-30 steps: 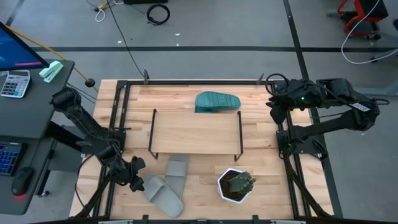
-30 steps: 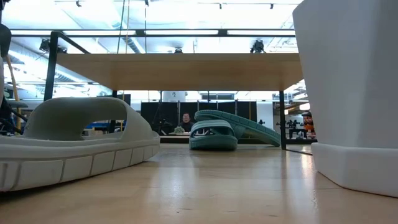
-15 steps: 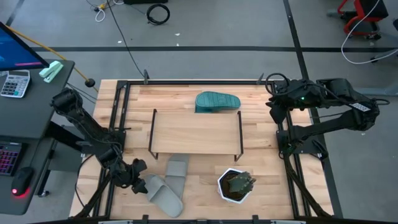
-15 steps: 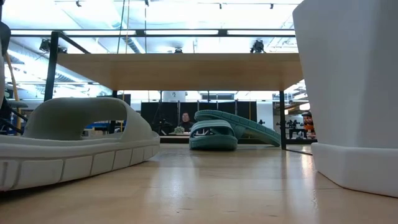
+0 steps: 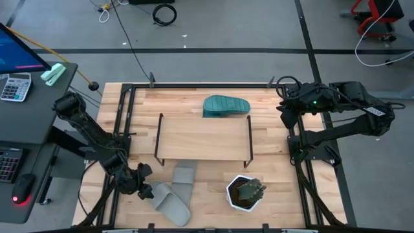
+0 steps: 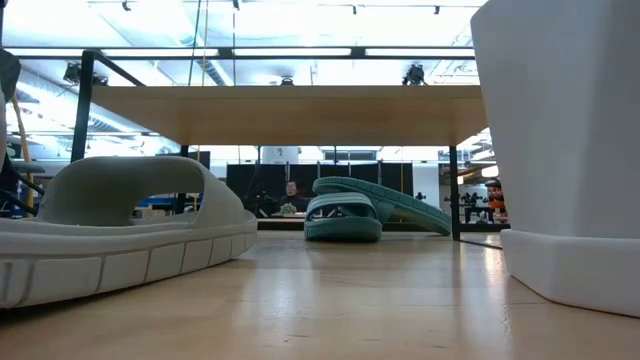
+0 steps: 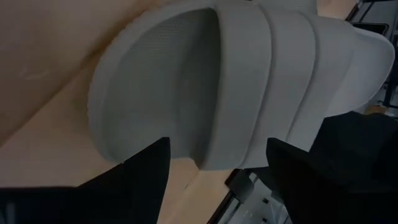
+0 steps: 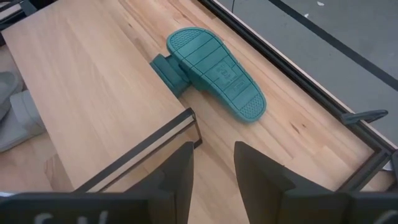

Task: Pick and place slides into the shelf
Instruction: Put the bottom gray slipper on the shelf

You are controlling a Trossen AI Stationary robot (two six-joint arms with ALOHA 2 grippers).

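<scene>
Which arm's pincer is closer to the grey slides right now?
The left. Its pincer is open right at the end of a grey slide at the table's front edge, fingers either side. The right pincer is open by the table's right rail, past the shelf.

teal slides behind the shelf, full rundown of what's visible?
The teal slides are a stacked pair, rubbery-looking, lying on the table just behind the shelf. From the right wrist view, the top one is sole-up, ribbed tread showing, leaning over the lower one, which sits against the shelf's back edge. The low view shows the lower slide's open strap end facing the camera, with the upper one sloping down to the tabletop. No end effector touches them.
</scene>
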